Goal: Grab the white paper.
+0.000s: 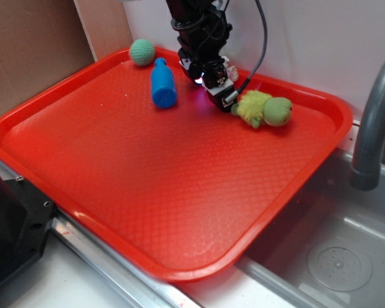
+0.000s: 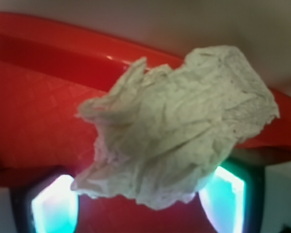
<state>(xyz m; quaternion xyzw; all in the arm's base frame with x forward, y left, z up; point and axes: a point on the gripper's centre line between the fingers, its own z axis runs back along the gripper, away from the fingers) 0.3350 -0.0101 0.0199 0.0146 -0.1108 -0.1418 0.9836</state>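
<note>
- The end effector point(image 1: 219, 90) is low over the far part of the red tray point(image 1: 115, 167), near its back rim, between the blue bottle and the plush toy
- In the wrist view the white paper point(image 2: 177, 128) fills the middle of the frame, a crumpled wad with greyish creases, sitting between the two fingers point(image 2: 53, 208) whose glowing pads show at the lower left and lower right
- The wad overlaps the inner edge of each pad, so the end effector looks closed on the white paper; whether the paper is lifted off the tray or resting on it cannot be told
- In the exterior view the paper is mostly hidden behind the end effector, with only a pale bit visible at its tip
- The blue bottle point(image 1: 162, 83) lies on its side left of the end effector, near the tray's back edge, neck pointing to the back
- The knitted green ball point(image 1: 142, 52) sits at the tray's far left corner, just beyond the bottle
- The green plush toy point(image 1: 266, 109) lies just right of the end effector, close to the tray's back right rim
- A grey faucet point(image 1: 375, 122) rises at the right over a sink point(image 1: 333, 256) beside the tray
</note>
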